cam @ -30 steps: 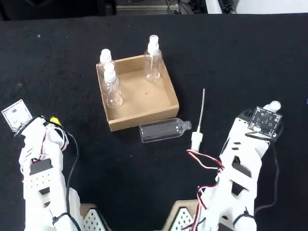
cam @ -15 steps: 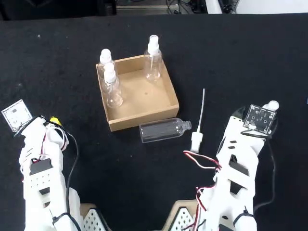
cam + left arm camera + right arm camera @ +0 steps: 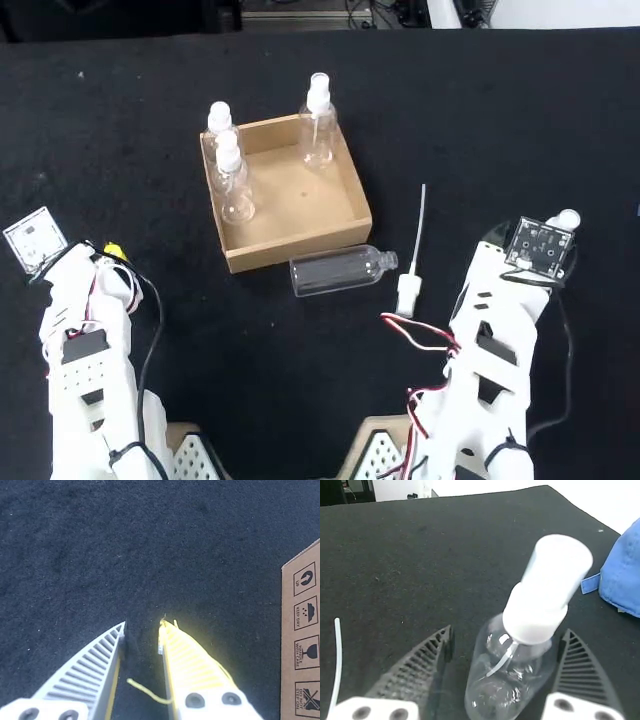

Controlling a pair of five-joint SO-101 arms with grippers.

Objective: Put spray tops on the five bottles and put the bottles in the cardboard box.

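Black cloth table (image 3: 520,110), cardboard box (image 3: 285,255), blue fabric (image 3: 622,577) at edge

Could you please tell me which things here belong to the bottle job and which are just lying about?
Job: cardboard box; three capped bottles inside it; uncapped bottle lying beside the box; loose spray top; capped bottle between the jaws of the right gripper.
Lying about: blue fabric item.
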